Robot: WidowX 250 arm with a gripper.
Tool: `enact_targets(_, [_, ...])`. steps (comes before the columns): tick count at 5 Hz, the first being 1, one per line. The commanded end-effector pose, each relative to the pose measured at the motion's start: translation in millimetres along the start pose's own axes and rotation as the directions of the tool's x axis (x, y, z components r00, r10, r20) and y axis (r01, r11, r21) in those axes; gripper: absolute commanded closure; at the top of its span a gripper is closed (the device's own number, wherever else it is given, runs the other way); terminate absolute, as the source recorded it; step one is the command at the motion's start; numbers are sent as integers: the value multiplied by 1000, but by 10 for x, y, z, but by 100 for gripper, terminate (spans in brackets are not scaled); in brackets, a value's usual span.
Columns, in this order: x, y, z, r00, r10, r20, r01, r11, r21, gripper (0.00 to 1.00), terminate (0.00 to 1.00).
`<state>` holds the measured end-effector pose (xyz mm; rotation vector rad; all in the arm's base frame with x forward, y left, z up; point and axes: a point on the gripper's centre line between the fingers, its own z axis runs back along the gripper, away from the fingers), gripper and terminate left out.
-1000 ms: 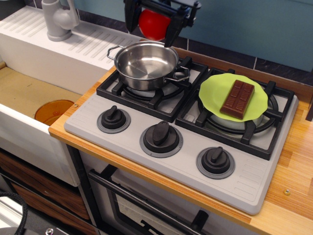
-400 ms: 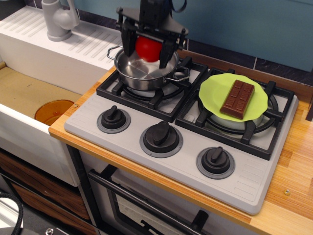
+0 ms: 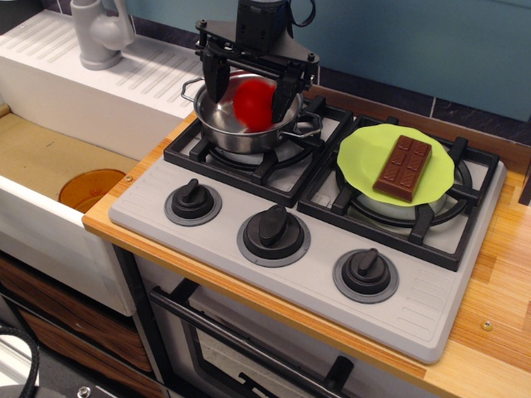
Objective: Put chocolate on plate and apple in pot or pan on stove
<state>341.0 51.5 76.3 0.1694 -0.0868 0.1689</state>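
Since the apple (image 3: 254, 104) looks blurred inside the pot (image 3: 246, 116) on the stove (image 3: 307, 240), at 11 o'clock, you've prob got the gripper (image 3: 251, 83) spread wide, releasing. Chocolate (image 3: 402, 167) lies on the plate (image 3: 357, 157), 2 o'clock.

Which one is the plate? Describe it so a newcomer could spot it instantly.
Start at the toy stove with three black knobs. Its left burner holds the steel pot; the plate lies on the right burner's grate. It is flat, round and lime green, with a brown chocolate bar on it, unlike the orange disc in the sink.
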Motion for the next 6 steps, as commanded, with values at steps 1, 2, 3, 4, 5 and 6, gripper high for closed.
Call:
enact_targets(1, [121,-108,368,999,16,52,-16,1000,12,0,0])
enact_targets(2, [9,-213,496,999,24,41,-26,999,27,0,0])
enact_targets(3, [-167,-383,645,999,40,24,-41,999,35,0,0])
enact_targets(4, [-320,-514,758,999,46,10,-46,999,24,0,0])
enact_targets(5, [-468,-679,813,998,70,6,-70,997,26,0,0])
enact_targets(6, [-569,-836,812,998,60,20,-60,998,21,0,100])
